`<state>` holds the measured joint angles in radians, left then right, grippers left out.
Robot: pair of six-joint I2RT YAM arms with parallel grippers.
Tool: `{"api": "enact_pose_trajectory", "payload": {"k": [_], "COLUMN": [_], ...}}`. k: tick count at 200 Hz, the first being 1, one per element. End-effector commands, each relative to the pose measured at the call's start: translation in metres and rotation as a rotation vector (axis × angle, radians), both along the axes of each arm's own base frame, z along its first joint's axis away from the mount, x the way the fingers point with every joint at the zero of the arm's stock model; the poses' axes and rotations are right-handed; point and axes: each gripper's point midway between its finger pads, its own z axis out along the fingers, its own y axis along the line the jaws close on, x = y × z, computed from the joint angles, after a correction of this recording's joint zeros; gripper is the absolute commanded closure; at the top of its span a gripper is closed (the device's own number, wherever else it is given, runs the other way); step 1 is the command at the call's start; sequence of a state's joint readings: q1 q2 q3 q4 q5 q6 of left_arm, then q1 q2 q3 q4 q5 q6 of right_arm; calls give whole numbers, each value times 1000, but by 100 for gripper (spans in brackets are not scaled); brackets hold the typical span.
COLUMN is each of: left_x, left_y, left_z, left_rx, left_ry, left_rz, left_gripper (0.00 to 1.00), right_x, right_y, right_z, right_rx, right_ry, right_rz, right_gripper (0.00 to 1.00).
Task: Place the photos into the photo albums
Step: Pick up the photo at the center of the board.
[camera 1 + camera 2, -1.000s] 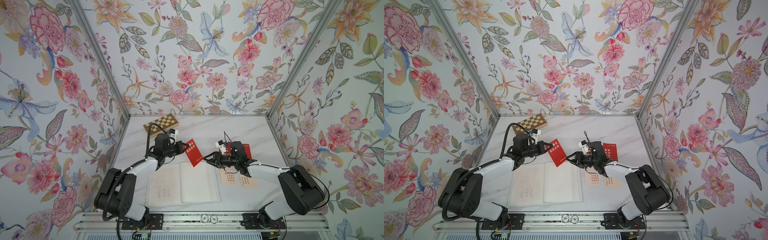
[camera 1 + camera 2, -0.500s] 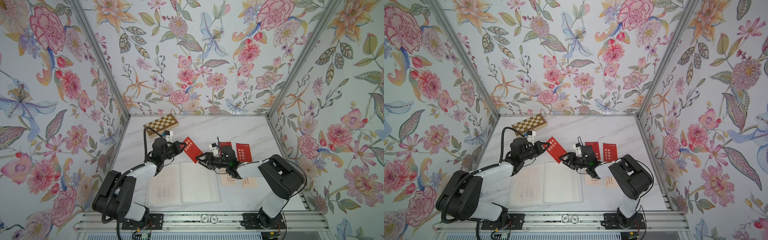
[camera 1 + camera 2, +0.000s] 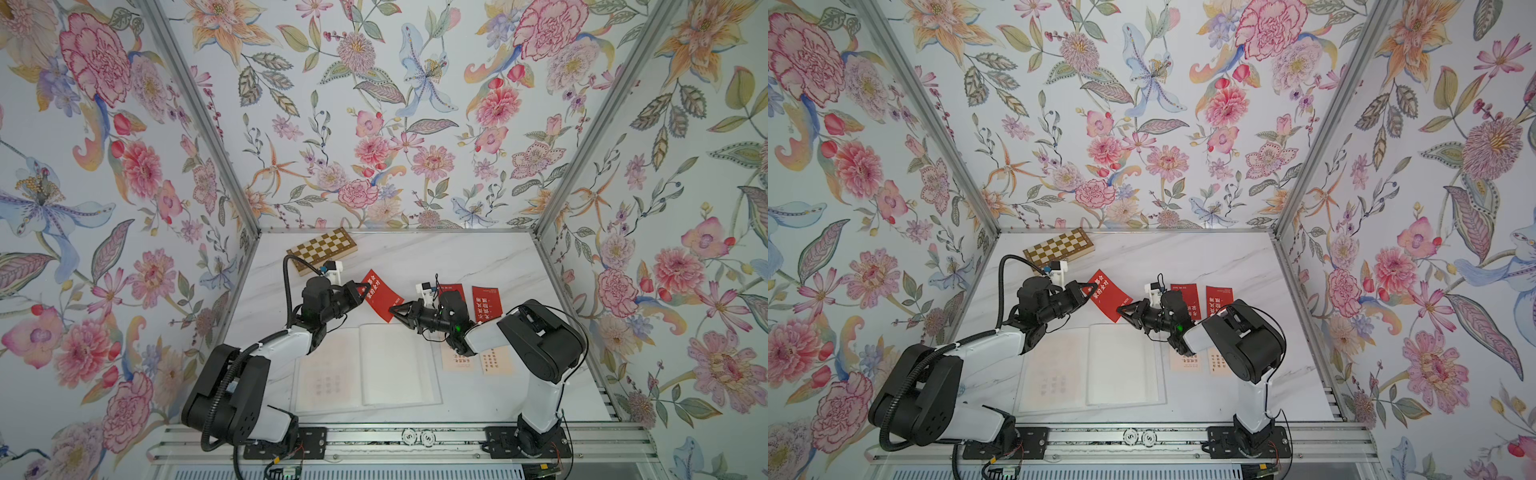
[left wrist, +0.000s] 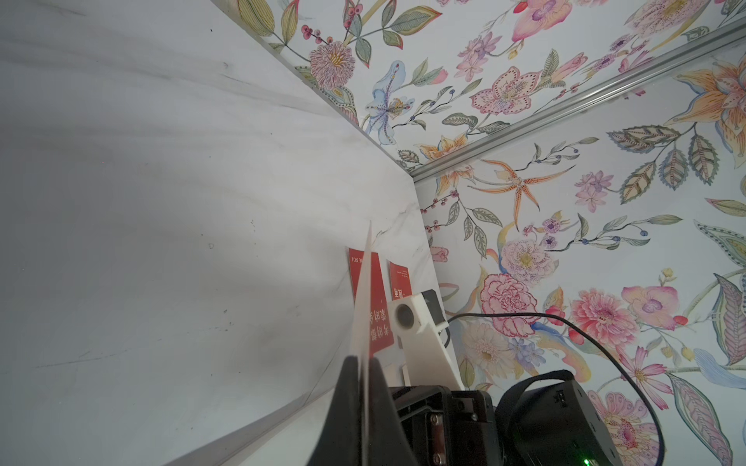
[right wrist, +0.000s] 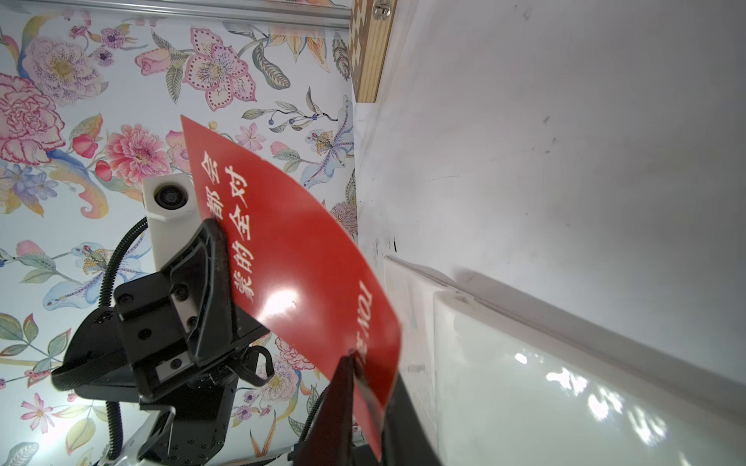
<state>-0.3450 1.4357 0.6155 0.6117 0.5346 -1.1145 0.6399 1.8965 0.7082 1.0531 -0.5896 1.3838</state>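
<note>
Our left gripper (image 3: 365,291) is as it was a second ago: its jaws stay clamped on the upper end of the red photo (image 3: 380,297), and the left wrist view shows that photo edge-on, running out ahead of the closed tips. The photo itself has barely shifted. It hangs clear of the table, slanting from the left gripper down toward the right one, with the open photo album (image 3: 395,361) lying below both grippers and a little nearer the arm bases. What is new is on the far end of the photo. A second ago our right gripper (image 3: 392,309) stood well apart with its jaws spread; now it has reached in and pinched the lower corner, and the right wrist view shows the red edge caught between its closed jaws (image 5: 363,375). So the photo is gripped at both ends at once, which we read as a handover or a regrip so that one end can be aimed at a sleeve. It is not yet in the album, and we judge that if both arms pull apart the thin photo may bend or slip. Behind the right gripper, two more red photos (image 3: 486,301) lie flat on the table, and two cream photos (image 3: 496,361) lie beside the right arm, all yet to be placed.
</note>
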Motion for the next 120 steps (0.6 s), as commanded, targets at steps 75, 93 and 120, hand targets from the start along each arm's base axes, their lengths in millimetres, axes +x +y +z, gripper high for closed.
{"api": "enact_pose_trajectory", "payload": {"k": [75, 93, 120], "left_x": [-17, -22, -34], "left_y": [39, 59, 89], "left_z": [-18, -23, -24], "left_rx": [226, 303, 434], "left_ry": [51, 76, 102], "left_rz": [46, 78, 116], "left_gripper": [40, 28, 28], "right_x": [-12, -20, -31], "right_y": [4, 1, -6], "right_z": [47, 48, 49], "right_rx": [-64, -95, -202], "right_ry": [-149, -146, -156], "right_rz": [33, 52, 88], "right_gripper": [100, 100, 100]}}
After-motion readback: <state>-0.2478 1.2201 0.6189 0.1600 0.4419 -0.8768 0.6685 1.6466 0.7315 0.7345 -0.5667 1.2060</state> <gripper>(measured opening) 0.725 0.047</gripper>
